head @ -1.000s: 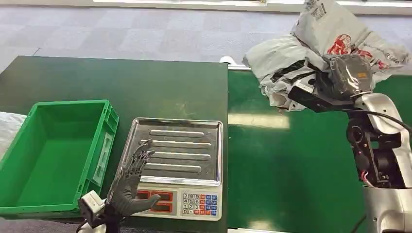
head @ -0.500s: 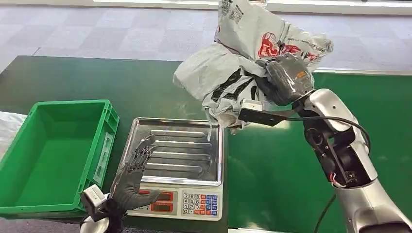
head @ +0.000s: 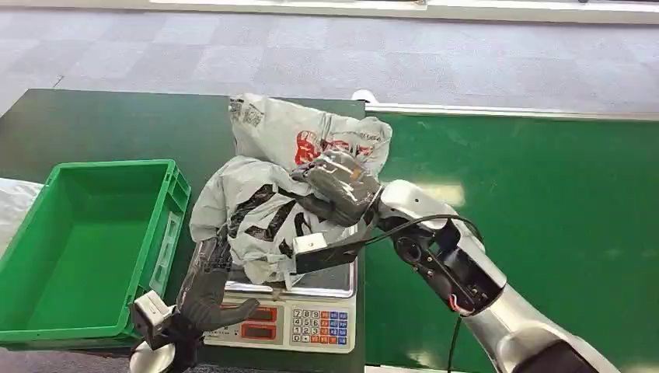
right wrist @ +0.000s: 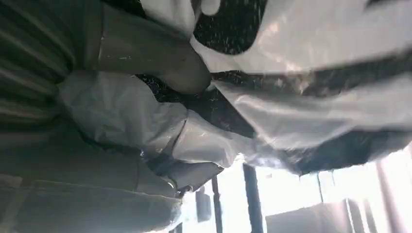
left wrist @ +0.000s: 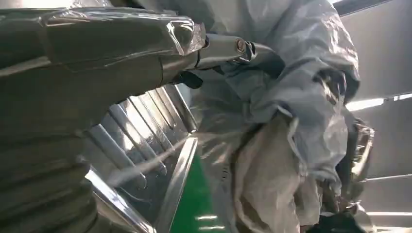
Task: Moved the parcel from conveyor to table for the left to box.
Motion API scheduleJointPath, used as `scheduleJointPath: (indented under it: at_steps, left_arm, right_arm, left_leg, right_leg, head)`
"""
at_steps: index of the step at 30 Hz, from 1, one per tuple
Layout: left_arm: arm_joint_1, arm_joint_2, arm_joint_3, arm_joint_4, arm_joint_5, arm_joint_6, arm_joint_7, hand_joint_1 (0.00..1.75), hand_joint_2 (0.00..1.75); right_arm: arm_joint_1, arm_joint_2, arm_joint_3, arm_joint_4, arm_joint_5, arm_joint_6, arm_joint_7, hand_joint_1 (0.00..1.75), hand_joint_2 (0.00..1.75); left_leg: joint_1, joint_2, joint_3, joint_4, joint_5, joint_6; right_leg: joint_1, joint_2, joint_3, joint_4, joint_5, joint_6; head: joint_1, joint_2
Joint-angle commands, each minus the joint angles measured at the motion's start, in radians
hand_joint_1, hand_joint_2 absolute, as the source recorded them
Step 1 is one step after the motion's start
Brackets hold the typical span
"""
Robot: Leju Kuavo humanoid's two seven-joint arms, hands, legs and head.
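The parcel [head: 268, 194] is a crumpled grey plastic mailing bag with red and black print. My right hand [head: 338, 185] grips it from the right and holds it on or just above the steel pan of the scale [head: 342, 277]. The right wrist view looks along the thumb [right wrist: 165, 65] pressed into the bag [right wrist: 311, 97]. My left hand [head: 208, 284] stands at the scale's front left corner, fingers spread and pointing up, just below the bag's lower edge and holding nothing. From the left wrist, the bag [left wrist: 291, 111] hangs over the ribbed pan [left wrist: 145, 150].
An empty green crate [head: 85, 241] sits left of the scale on the dark green table [head: 116, 128]. The green conveyor belt [head: 544, 217] runs to the right of the table. A white bag edge [head: 12, 202] shows at the far left. Grey floor lies beyond.
My right arm has swung the parcel left and down, from over the conveyor to the scale pan. The left hand has stayed at the scale's front corner.
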State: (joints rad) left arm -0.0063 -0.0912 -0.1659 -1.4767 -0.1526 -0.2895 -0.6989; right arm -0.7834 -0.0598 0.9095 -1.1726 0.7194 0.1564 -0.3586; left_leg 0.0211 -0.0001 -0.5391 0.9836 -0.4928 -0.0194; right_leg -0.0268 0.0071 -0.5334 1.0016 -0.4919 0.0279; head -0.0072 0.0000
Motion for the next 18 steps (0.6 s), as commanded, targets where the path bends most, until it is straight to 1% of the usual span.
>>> scheduleJointPath:
  at_steps: [1,4,7,8,9,10,11,12,14,15,16,18]
  left_arm:
    - [-0.036,-0.002,0.02,0.074,-0.004,-0.001,0.001,0.0,1.75]
    - [-0.04,0.001,0.013,0.08,-0.003,0.002,0.001,0.0,1.75]
    - [-0.053,0.006,0.003,0.09,0.004,0.012,0.001,0.0,1.75]
    - [-0.058,0.007,0.001,0.096,0.004,0.015,0.001,0.0,1.75]
    - [-0.061,0.007,0.001,0.099,0.004,0.017,0.001,0.0,1.75]
    - [-0.066,0.004,0.004,0.107,0.003,0.019,0.001,0.0,1.75]
    - [-0.068,0.002,0.008,0.108,0.001,0.02,0.001,0.0,1.75]
    - [-0.069,-0.002,0.012,0.11,-0.001,0.019,0.001,0.0,1.75]
    - [-0.069,-0.01,0.022,0.107,-0.003,0.018,0.001,0.0,1.75]
    - [-0.069,-0.011,0.023,0.106,-0.005,0.018,0.001,0.0,1.75]
    - [-0.07,-0.01,0.023,0.106,-0.006,0.017,0.001,0.0,1.75]
    - [-0.073,-0.009,0.024,0.109,-0.007,0.017,0.001,0.0,1.75]
  right_arm:
    - [-0.075,0.102,0.159,0.276,-0.051,0.045,-0.027,1.75,1.75]
    - [-0.071,0.091,0.174,0.29,-0.045,0.054,-0.032,1.73,1.75]
    - [-0.076,0.094,0.193,0.333,0.026,0.004,0.015,1.73,1.75]
    - [-0.082,0.099,0.194,0.352,0.044,-0.003,0.032,1.69,1.75]
    - [-0.086,0.102,0.196,0.366,0.057,-0.004,0.044,1.73,1.75]
    - [-0.098,0.11,0.199,0.398,0.081,0.0,0.078,1.75,1.75]
    - [-0.104,0.113,0.197,0.414,0.093,0.0,0.095,1.73,1.75]
    - [-0.11,0.117,0.191,0.431,0.096,0.007,0.111,1.75,1.75]
    - [-0.124,0.117,0.188,0.455,0.102,0.019,0.125,1.75,1.75]
    - [-0.125,0.115,0.182,0.46,0.098,0.026,0.127,1.75,1.75]
    - [-0.125,0.112,0.181,0.464,0.096,0.037,0.129,1.75,1.75]
    - [-0.128,0.107,0.192,0.471,0.105,0.066,0.144,1.75,1.75]
  left_leg:
    - [0.0,0.002,0.0,-0.001,0.001,0.001]
    - [0.0,0.001,-0.002,-0.002,0.003,0.001]
    - [0.0,0.0,0.0,0.0,0.001,0.001]
    - [0.0,0.0,-0.001,-0.001,0.002,0.001]
    - [0.0,0.0,0.0,-0.001,0.001,0.001]
    - [0.0,0.0,0.0,0.0,0.001,0.001]
    - [0.0,0.0,-0.002,0.0,0.002,0.001]
    - [-0.001,0.0,-0.001,0.0,0.002,0.001]
    - [-0.001,-0.001,-0.001,0.0,0.001,0.001]
    - [0.0,-0.001,-0.003,-0.001,0.004,0.002]
    - [0.0,-0.001,-0.001,0.0,0.001,0.001]
    - [0.0,0.0,-0.002,0.0,0.002,0.001]
  right_leg:
    - [0.0,0.001,-0.001,0.0,0.001,-0.002]
    - [0.001,0.0,-0.003,-0.001,0.003,-0.004]
    - [0.0,-0.001,-0.001,0.0,0.001,-0.002]
    - [0.0,-0.001,-0.002,-0.001,0.002,-0.003]
    - [0.0,-0.001,-0.001,-0.001,0.001,-0.002]
    - [0.0,-0.001,-0.001,0.0,0.001,-0.002]
    - [0.0,-0.001,-0.003,0.0,0.002,-0.003]
    - [0.0,0.0,-0.003,0.0,0.002,-0.002]
    - [0.0,-0.001,-0.002,0.0,0.001,-0.001]
    - [0.001,-0.002,-0.004,-0.001,0.003,-0.004]
    - [0.0,-0.001,-0.002,0.0,0.001,-0.002]
    - [0.0,-0.001,-0.003,0.0,0.002,-0.002]
  head:
    - [0.0,0.0]
    - [0.0,0.0]
    - [0.0,0.0]
    - [0.0,0.0]
    - [0.0,0.0]
    - [0.0,0.0]
    - [0.0,0.0]
    - [0.0,0.0]
    - [0.0,0.0]
    - [0.0,0.0]
    - [0.0,0.0]
    - [0.0,0.0]
